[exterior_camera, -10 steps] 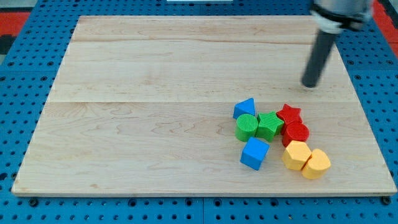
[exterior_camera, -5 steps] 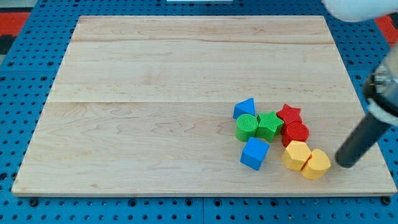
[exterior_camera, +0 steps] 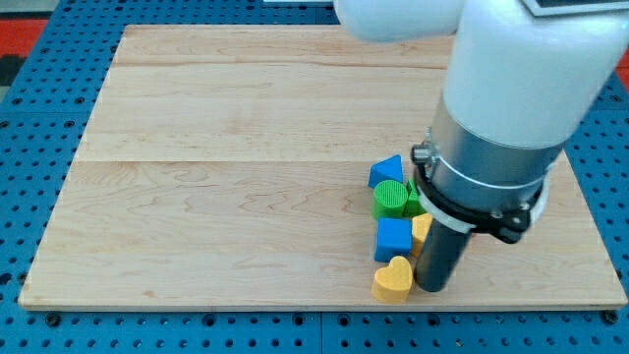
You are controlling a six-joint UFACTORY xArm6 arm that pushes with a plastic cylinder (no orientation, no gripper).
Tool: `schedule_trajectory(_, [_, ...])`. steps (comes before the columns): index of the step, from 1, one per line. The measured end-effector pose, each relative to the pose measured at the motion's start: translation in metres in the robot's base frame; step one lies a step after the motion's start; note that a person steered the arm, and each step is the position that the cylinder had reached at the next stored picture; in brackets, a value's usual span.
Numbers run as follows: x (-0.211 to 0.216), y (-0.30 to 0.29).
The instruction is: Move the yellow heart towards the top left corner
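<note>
- Down near the view's bottom edge of the wooden board (exterior_camera: 197, 197), my tip (exterior_camera: 433, 287) sits just to the view's right of the yellow heart (exterior_camera: 393, 280), touching it or very nearly.
- I have no claw to open or shut: the arm ends in a plain rod, so it holds nothing and can only push.
- Just up and to the view's left of my tip stands the blue cube (exterior_camera: 394, 238); a second yellow block (exterior_camera: 422, 230) peeks out right against the rod, its shape hidden.
- Farther up sit the green cylinder (exterior_camera: 390, 200) and the blue triangular block (exterior_camera: 386, 171); the arm's body hides whatever lies to the view's right.
- Risk, as I judge it: pushing straight up-left would jam the heart into the blue cube and drag the cluster along; an off-centre push could let it slip past the rod.
- The heart lies close to the bottom edge, so any downward drift might tip it off.
- To the view's left and top, the board is open all the way to the top left corner.
</note>
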State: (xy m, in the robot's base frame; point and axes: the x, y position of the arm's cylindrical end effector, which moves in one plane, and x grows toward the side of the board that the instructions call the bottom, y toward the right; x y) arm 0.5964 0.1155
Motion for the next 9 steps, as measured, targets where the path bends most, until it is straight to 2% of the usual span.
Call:
schedule_trajectory(1, [0.005, -0.003])
schedule_trajectory(3, [0.001, -0.072])
schedule_trajectory(4, [-0.008, -0.127])
schedule_trajectory(5, [-0.013, -0.14])
schedule_trajectory(6, [0.009, -0.12])
schedule_trajectory(7, [0.001, -0.167])
schedule_trajectory(9, [-0.079, -0.213])
